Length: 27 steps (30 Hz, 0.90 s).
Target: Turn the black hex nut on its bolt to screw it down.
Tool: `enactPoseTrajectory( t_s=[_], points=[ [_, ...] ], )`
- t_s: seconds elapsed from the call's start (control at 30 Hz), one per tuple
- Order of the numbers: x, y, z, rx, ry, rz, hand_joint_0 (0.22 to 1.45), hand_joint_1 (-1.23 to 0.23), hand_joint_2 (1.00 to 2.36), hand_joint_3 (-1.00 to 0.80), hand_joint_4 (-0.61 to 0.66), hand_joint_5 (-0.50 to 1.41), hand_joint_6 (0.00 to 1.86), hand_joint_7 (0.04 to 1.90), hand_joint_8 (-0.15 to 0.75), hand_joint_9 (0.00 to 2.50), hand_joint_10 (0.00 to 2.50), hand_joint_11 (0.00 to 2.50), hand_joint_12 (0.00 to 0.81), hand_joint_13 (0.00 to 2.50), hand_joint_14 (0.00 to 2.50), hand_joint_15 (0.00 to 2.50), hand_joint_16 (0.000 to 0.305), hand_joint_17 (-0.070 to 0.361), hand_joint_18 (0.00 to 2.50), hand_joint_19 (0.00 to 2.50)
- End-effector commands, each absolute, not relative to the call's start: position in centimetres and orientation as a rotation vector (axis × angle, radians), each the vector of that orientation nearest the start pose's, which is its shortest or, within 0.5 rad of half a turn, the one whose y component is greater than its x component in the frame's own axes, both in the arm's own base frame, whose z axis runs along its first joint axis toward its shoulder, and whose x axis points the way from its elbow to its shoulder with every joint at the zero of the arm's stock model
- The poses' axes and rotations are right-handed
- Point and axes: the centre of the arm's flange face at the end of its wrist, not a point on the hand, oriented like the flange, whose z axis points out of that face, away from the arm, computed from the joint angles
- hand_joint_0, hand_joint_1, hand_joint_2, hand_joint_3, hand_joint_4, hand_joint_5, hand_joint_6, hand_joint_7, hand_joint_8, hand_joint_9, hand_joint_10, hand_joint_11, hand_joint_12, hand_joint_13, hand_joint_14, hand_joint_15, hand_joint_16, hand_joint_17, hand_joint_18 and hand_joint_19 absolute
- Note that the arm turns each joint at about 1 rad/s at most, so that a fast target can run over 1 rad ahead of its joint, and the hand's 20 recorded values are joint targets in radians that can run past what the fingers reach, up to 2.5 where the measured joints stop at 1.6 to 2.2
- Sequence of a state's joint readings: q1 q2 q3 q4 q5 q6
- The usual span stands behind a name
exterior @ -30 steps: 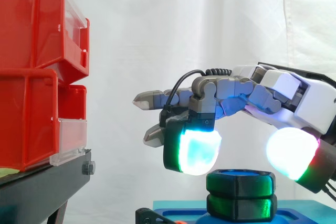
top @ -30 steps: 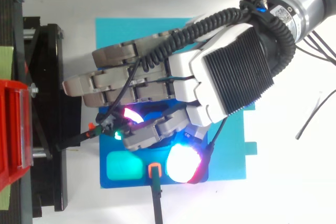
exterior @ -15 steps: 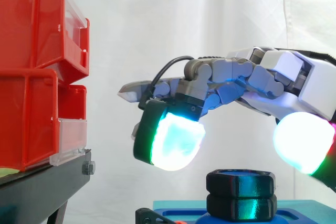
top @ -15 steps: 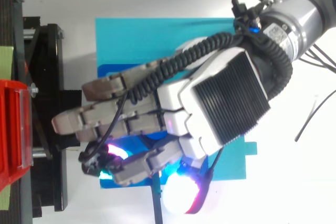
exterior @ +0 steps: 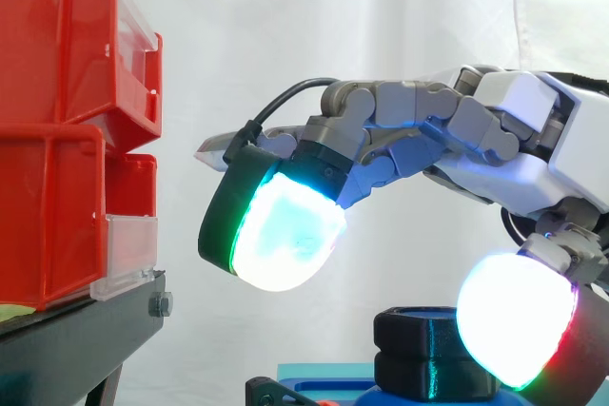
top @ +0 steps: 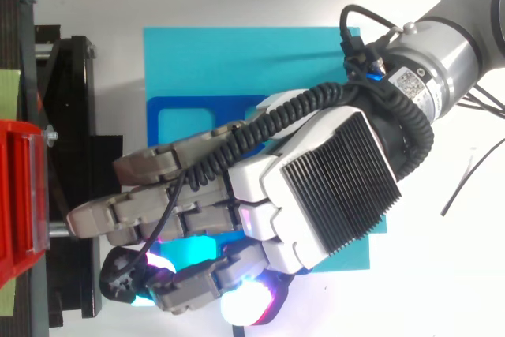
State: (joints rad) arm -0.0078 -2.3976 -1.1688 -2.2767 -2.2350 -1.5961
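Note:
The black hex nut (exterior: 426,353) stands on its bolt on a blue base plate (top: 180,118), low in the side view. My hand (exterior: 519,145) hovers above it, open, with fingers stretched left and nothing held. One glowing fingertip pad (exterior: 281,233) hangs up and to the left of the nut. The thumb's glowing pad (exterior: 517,332) sits low at the nut's right side and overlaps it; I cannot tell if it touches. In the top view the hand (top: 327,187) covers the nut.
Red bins (exterior: 67,140) stack on a black stand (exterior: 81,339) at the left, close to the fingertips. A cyan mat (top: 237,61) lies under the blue base plate. White curtain behind. The arm enters from the right.
The hand has swung away from the nut: fingers lifted and moved left in the side view, toward the bottom edge in the top view. The thumb pad dropped beside the nut.

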Motion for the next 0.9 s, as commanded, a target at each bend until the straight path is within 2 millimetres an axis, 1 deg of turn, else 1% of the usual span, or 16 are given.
enactPoseTrajectory(
  t_s=[0.0,0.1,0.2,0.23,0.3,0.37,0.43,0.63,0.7,0.87],
  points=[
    [78.3,-7.4,23.2,-0.603,1.08,0.35,0.43,-0.48,1.0,-0.5,0.31,-0.13,0.5,1.03,0.25,0.76,0.0,0.04,0.367,0.48,0.0,0.0,0.057,0.127,0.55,0.57],
    [78.2,-7.5,22.8,-0.601,1.089,0.35,0.44,-0.47,1.0,-0.5,0.3,-0.12,0.5,1.07,0.241,0.76,0.0,0.03,0.36,0.47,0.0,0.0,0.055,0.124,0.55,0.57],
    [78.0,-7.9,22.6,-0.602,1.091,0.342,0.46,-0.41,1.0,-0.5,0.27,-0.11,0.5,1.11,0.23,0.75,0.0,0.04,0.349,0.47,0.0,0.0,0.053,0.12,0.54,0.58],
    [78.0,-8.0,22.6,-0.602,1.092,0.342,0.46,-0.41,1.0,-0.5,0.27,-0.11,0.5,1.12,0.23,0.75,0.0,0.04,0.349,0.47,0.0,0.0,0.053,0.12,0.54,0.58],
    [77.9,-8.2,22.7,-0.602,1.093,0.343,0.46,-0.34,1.0,-0.5,0.27,-0.11,0.5,1.12,0.23,0.76,0.0,0.04,0.35,0.47,0.0,0.0,0.053,0.12,0.56,0.58],
    [77.9,-8.1,22.8,-0.607,1.094,0.35,0.46,-0.32,1.0,-0.5,0.28,-0.11,0.5,1.12,0.231,0.77,0.0,0.05,0.351,0.48,0.0,0.0,0.053,0.12,0.56,0.58],
    [78.2,-8.0,23.3,-0.611,1.09,0.352,0.46,-0.29,1.0,-0.5,0.28,-0.11,0.5,1.12,0.232,0.77,0.0,0.05,0.352,0.48,0.0,0.0,0.054,0.121,0.56,0.58],
    [78.6,-8.3,24.3,-0.607,1.116,0.363,0.46,-0.27,1.0,-0.5,0.28,-0.11,0.5,1.12,0.233,0.77,0.0,0.05,0.354,0.48,0.0,0.0,0.054,0.121,0.57,0.57],
    [78.6,-8.7,24.9,-0.599,1.148,0.371,0.46,-0.27,1.0,-0.5,0.28,-0.11,0.5,1.12,0.23,0.77,0.0,0.04,0.356,0.48,0.0,0.0,0.054,0.121,0.57,0.57],
    [78.5,-9.6,25.2,-0.587,1.187,0.376,0.46,-0.28,1.0,-0.5,0.28,-0.11,0.5,1.12,0.227,0.78,0.0,0.04,0.353,0.49,0.0,0.0,0.053,0.12,0.57,0.58]
  ],
)
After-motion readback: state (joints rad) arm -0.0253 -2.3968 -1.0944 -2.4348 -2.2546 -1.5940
